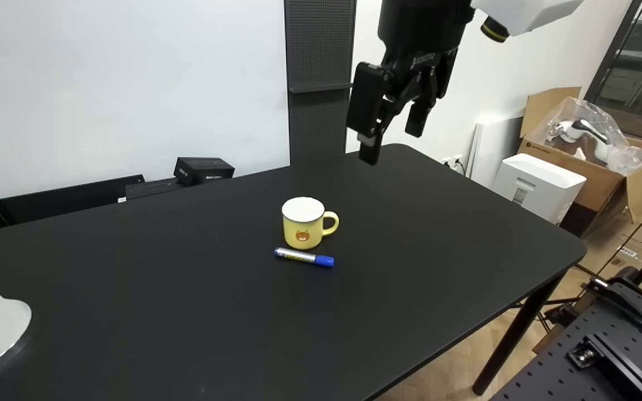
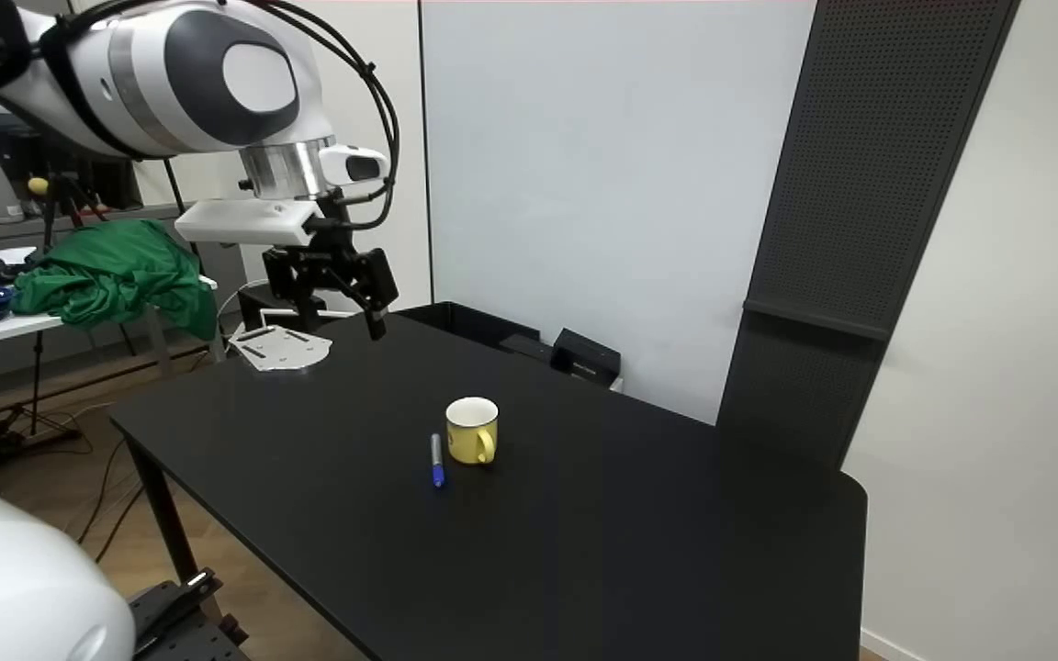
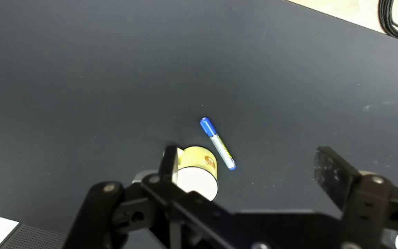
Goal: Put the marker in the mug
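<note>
Marker (image 1: 304,257) lies flat on the bench (image 1: 438,234), just beside the upright yellow mug (image 1: 302,227) with a thin gap between them. We see the arm (image 2: 203,83) extended from the upper left in an exterior view, with the end effector (image 1: 392,138) below it pointing down, a little tilted, well above the bench. Its fingers (image 3: 168,164) stand wide apart and hold nothing; in the wrist view, one partly covers the mug. On the marker's side away from the mug, we have bare bench running to an edge well apart from it; beyond that edge, the wrist view shows a coil of dark cable (image 3: 386,15). A pale metal plate (image 2: 283,349) and a black box (image 2: 586,358) sit near other edges. We make out a white barrel (image 3: 220,148) with yellow print, a blue cap (image 3: 208,127) on the same side as the mug's handle (image 1: 336,223), and a small blue tip (image 3: 233,168) opposite.
</note>
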Available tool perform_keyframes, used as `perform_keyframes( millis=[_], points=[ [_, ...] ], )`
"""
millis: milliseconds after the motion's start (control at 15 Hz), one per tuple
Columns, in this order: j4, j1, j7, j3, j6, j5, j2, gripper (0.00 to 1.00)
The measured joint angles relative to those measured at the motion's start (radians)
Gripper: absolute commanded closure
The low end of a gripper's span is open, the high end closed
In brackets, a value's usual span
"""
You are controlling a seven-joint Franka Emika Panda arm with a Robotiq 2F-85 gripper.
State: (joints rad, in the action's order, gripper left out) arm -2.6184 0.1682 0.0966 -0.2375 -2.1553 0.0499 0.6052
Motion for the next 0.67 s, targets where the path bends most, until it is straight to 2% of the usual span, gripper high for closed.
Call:
perform_keyframes(
  millis=[667],
  points=[
    [-0.002,-0.003,-0.016,0.01,-0.026,-0.012,-0.01,0.0]
  ],
)
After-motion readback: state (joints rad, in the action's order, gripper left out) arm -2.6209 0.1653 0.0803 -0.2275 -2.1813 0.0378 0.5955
